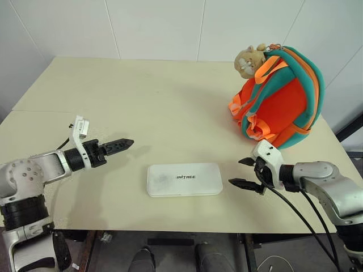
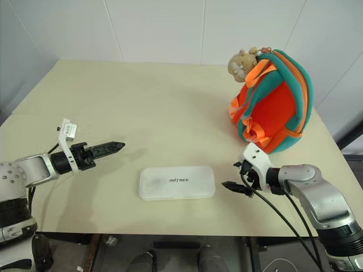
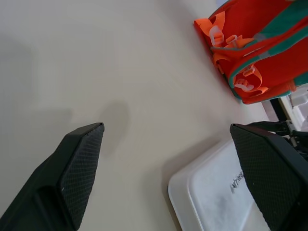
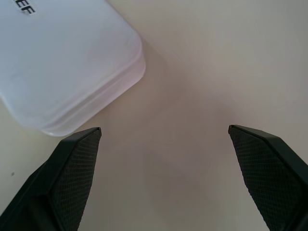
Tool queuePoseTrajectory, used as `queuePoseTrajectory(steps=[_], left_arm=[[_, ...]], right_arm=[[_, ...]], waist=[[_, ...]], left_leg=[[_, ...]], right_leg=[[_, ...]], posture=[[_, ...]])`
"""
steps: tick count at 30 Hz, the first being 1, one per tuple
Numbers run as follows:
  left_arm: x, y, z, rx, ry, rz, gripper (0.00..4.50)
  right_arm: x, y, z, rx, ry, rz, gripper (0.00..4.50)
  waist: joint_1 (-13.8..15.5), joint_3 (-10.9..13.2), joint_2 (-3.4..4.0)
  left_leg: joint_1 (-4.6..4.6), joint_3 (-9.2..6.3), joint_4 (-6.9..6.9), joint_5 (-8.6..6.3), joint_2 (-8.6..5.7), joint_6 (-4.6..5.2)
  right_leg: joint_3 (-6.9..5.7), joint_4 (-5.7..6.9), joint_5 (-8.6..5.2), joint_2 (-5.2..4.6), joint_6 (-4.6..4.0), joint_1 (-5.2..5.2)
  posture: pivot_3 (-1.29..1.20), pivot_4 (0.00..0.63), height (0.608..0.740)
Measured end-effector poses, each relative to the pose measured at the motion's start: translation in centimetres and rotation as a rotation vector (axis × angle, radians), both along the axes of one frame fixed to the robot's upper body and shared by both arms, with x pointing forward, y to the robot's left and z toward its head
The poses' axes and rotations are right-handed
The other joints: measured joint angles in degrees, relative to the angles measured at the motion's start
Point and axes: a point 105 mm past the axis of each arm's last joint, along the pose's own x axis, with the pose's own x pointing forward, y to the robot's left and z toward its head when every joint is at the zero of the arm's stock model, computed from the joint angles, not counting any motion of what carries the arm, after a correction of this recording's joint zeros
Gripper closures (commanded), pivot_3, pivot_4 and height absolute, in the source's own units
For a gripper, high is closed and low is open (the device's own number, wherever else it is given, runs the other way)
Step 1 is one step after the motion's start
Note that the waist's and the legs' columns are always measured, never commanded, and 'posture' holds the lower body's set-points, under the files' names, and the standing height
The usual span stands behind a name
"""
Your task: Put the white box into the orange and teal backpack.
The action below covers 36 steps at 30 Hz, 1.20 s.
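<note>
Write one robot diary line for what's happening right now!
white box: flat on table, untouched | left gripper: open, left of box | right gripper: open, right of box | orange and teal backpack: standing at far right

Pale table, two things on it.
The cream table (image 1: 142, 107) carries the white box (image 1: 184, 179) lying flat near its front edge, and the orange and teal backpack (image 1: 281, 105) standing toward its far right corner, well apart from the box.

We see a pale cream table (image 1: 170, 107) with a faint seam along its left part, set against a wall of large white panels (image 1: 153, 25). Under its near edge lies a dark floor (image 1: 170, 249).
</note>
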Motion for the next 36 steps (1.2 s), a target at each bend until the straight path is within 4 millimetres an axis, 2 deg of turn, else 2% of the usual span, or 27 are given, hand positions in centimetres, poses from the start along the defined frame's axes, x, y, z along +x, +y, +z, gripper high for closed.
queuePoseTrajectory(steps=[3,7,13,17,22,36], left_arm=[[-0.6,-0.6,-0.4,-0.076,0.069,-0.053,0.05],[-1.0,-0.9,-0.3,-0.235,0.113,-0.1,0.05],[-2.2,-1.4,-2.5,-0.302,0.245,-0.135,0.05],[-2.5,-1.2,-2.8,-0.295,0.29,-0.132,0.05],[-2.6,-1.6,-4.5,-0.303,0.385,-0.134,0.05],[-1.7,-4.1,-4.7,-0.286,0.434,-0.22,0.05]], right_arm=[[0.4,-0.1,-0.5,-0.003,0.001,-0.019,0.0],[0.8,0.6,-0.2,0.011,-0.027,-0.008,0.0],[0.8,1.7,-0.9,0.021,-0.02,0.0,0.0],[1.0,1.7,-0.8,0.015,-0.031,-0.005,0.0],[1.2,1.9,-0.5,0.017,-0.046,-0.006,0.0],[1.7,2.5,-0.1,0.028,-0.068,-0.006,0.0]], waist=[[0.06,0.0,0.0],[0.0,0.0,0.0],[0.11,0.0,0.0],[0.2,-0.01,-0.01],[0.2,-0.01,-0.01],[0.57,-0.01,0.0]], left_leg=[[0.0,-0.02,-0.03,0.0,0.0,-0.01],[0.01,-0.04,-0.03,-0.01,0.0,-0.02],[0.0,-0.06,-0.01,-0.03,0.0,-0.05],[0.01,-0.05,0.01,-0.02,-0.02,-0.05],[0.01,-0.06,-0.03,-0.03,-0.02,-0.06],[0.02,-0.05,-0.06,-0.03,-0.04,-0.07]], right_leg=[[-0.01,0.01,0.0,0.0,0.0,-0.01],[-0.01,0.02,0.0,-0.01,0.0,-0.01],[-0.03,0.03,0.0,-0.03,-0.01,-0.02],[-0.04,0.04,0.0,-0.03,-0.02,-0.01],[-0.05,0.02,-0.01,-0.03,-0.03,-0.03],[-0.06,0.01,-0.02,-0.03,-0.04,-0.01]], posture=[[0.0,0.15,0.74],[0.0,0.15,0.74],[0.0,0.15,0.74],[0.0,0.15,0.74],[0.0,0.15,0.74],[0.0,0.15,0.74]])
